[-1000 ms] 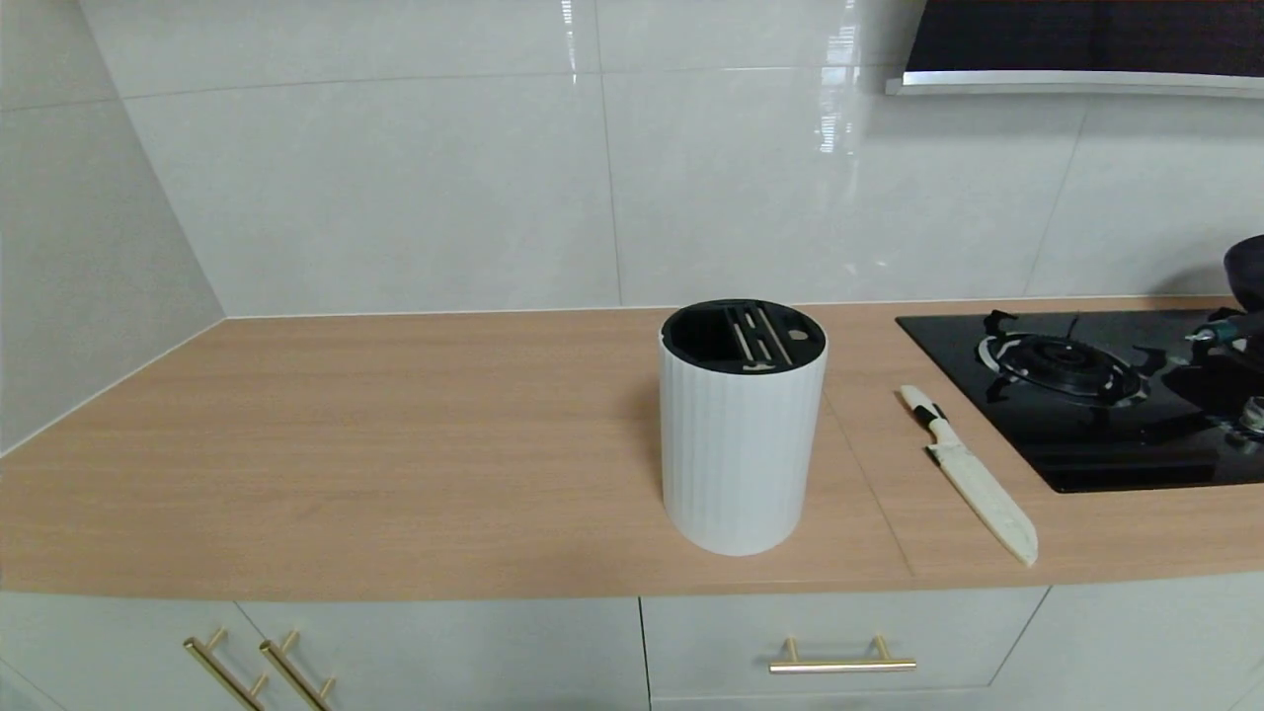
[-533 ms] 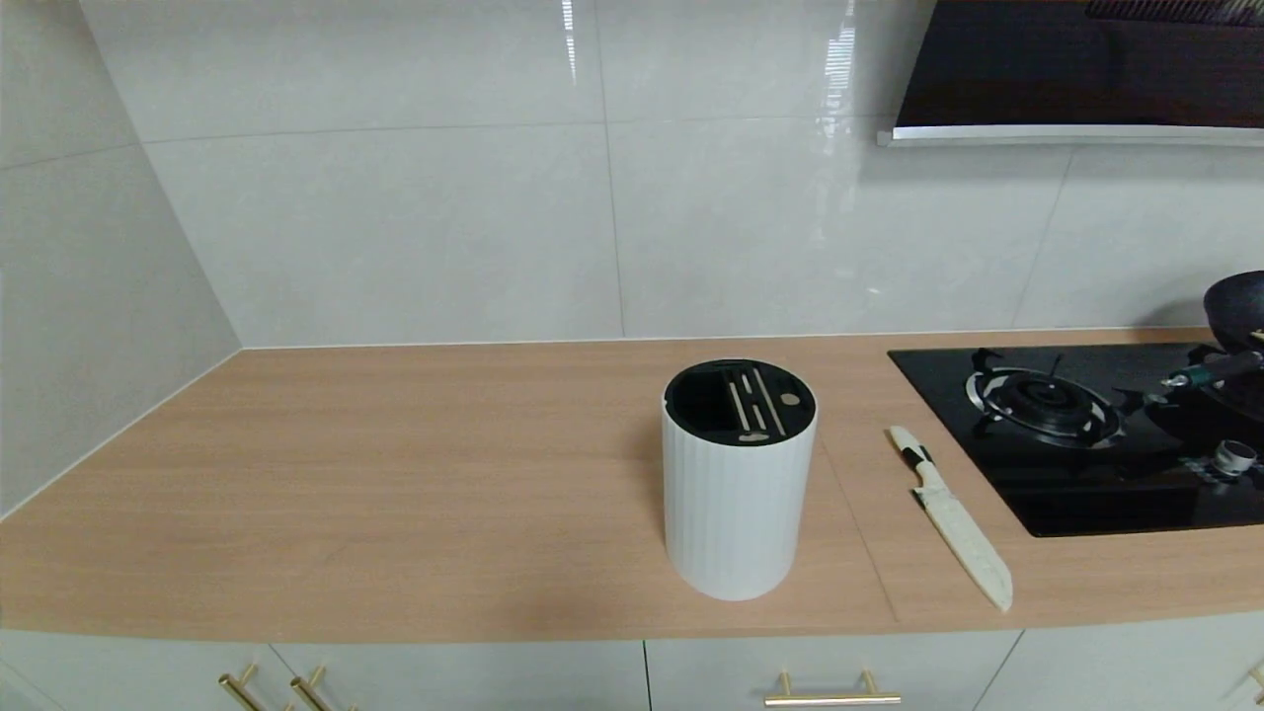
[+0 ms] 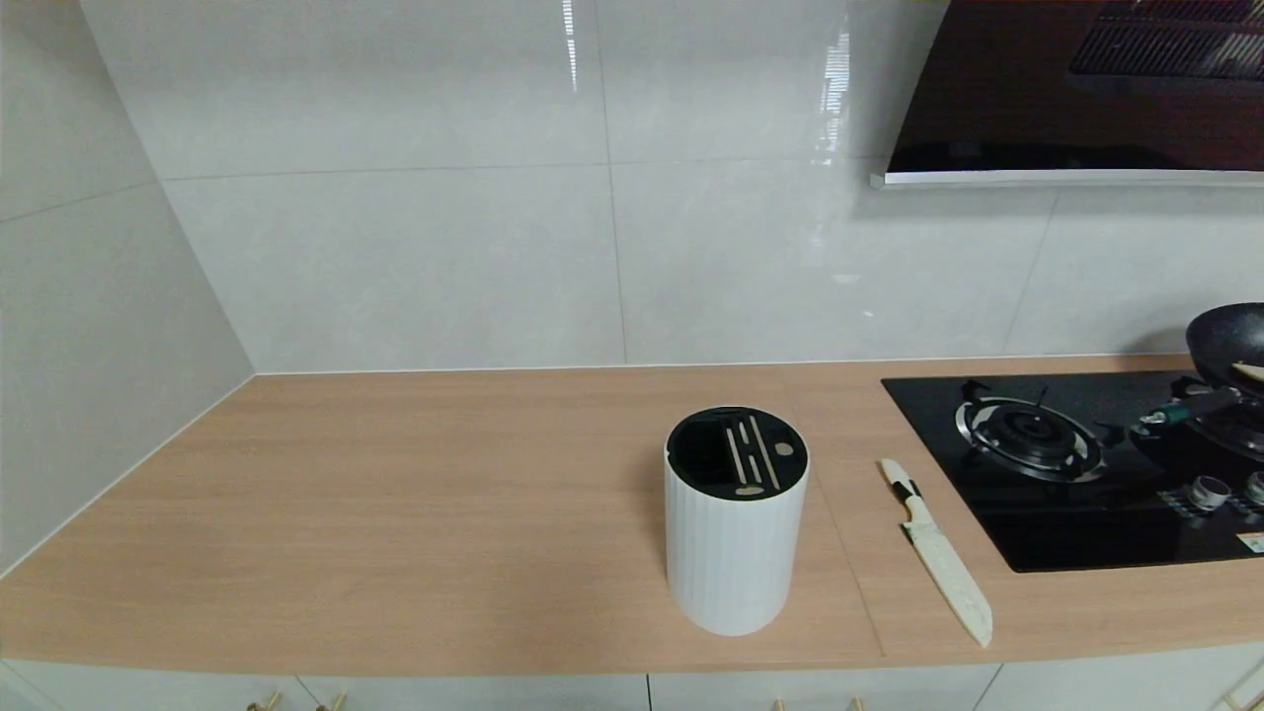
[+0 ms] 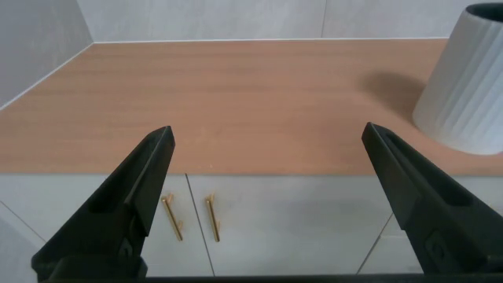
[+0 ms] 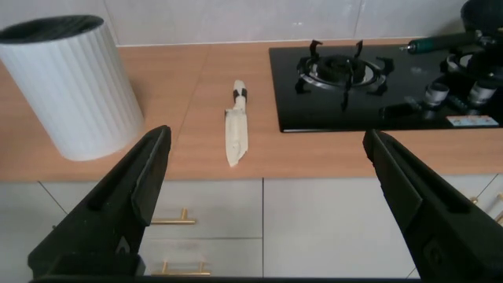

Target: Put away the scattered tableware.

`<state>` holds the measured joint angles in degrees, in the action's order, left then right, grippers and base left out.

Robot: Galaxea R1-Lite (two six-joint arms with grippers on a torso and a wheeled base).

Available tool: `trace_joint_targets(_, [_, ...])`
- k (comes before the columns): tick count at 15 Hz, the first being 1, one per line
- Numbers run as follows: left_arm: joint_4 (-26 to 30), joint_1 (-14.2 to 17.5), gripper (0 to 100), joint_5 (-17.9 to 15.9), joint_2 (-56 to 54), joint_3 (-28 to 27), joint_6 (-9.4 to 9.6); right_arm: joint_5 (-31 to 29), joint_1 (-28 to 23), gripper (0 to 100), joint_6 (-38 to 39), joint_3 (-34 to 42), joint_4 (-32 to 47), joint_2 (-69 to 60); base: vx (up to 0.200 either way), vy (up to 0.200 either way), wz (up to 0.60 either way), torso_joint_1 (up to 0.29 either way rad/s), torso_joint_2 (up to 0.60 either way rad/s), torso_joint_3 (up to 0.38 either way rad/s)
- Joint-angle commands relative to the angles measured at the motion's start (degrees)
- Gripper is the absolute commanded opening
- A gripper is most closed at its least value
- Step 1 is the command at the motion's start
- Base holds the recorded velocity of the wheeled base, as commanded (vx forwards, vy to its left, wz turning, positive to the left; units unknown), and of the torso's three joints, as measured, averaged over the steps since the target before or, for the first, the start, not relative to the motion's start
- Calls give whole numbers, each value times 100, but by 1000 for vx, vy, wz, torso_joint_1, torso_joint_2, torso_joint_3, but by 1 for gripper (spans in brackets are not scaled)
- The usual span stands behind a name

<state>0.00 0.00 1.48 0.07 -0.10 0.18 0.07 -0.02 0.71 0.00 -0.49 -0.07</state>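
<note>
Plainly, when you stopped here, the knife (image 3: 935, 553) lay flat on the tabletop (image 3: 395, 494), on the robot's right, between the white ribbed knife holder (image 3: 736, 538) and the black gas hob (image 3: 1066, 474). Its pale handle with a black band pointed toward the tiled wall (image 3: 415, 257), and the tip of its cream blade pointed toward the tabletop's front edge and lay near it. The knife touched neither the holder nor the hob; it was nearer to the hob's front corner than to the holder.

You had the holder standing upright near the front edge, roughly midway along the tabletop. Its black top insert showed several narrow slots and one wider opening on the robot's left side.

Your left jaws stood wide apart and gripped nothing. They hung out in front of the tabletop's edge, above cabinet doors with brass handles (image 4: 173, 218), with the holder off to the robot's right of them. Your right jaws were likewise spread wide with nothing between them, in front of the tabletop's edge, facing the knife, well apart from it.

On the hob's far right sat a dark wok (image 3: 1229, 341), and a dark range hood (image 3: 1076, 99) hung on the wall above.
</note>
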Motion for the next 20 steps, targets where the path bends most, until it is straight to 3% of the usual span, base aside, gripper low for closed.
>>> trace_joint_targets(1, [0,0,100,2,1,-8,-1,1,2,100,0,0,5,7,0,0,0,183,-364,-188])
trace_joint_targets(11, [0,0,100,2,1,1,-1,1,2,100,-27,0,-4,7,0,0,0,20,-41,-22])
trace_joint_targets(12, [0,0,100,2,1,-8,-1,10,2,100,0,-79,-39,7,0,0,0,0,0,0])
trace_joint_targets(13, [0,0,100,2,1,-8,-1,45,20,100,123,-659,-74,95,0,0,0,0,0,0])
trace_joint_targets(14, [0,0,100,2,1,-8,-1,72,90,100,351,-1213,-39,403,0,0,0,0,0,0])
trace_joint_targets(19, [0,0,100,2,1,1,-9,1153,257,100,298,-2303,-57,3083,0,0,0,0,0,0])
trace_joint_targets(20, [0,0,100,2,1,1,-1,1337,284,100,298,-2777,-57,4305,0,0,0,0,0,0])
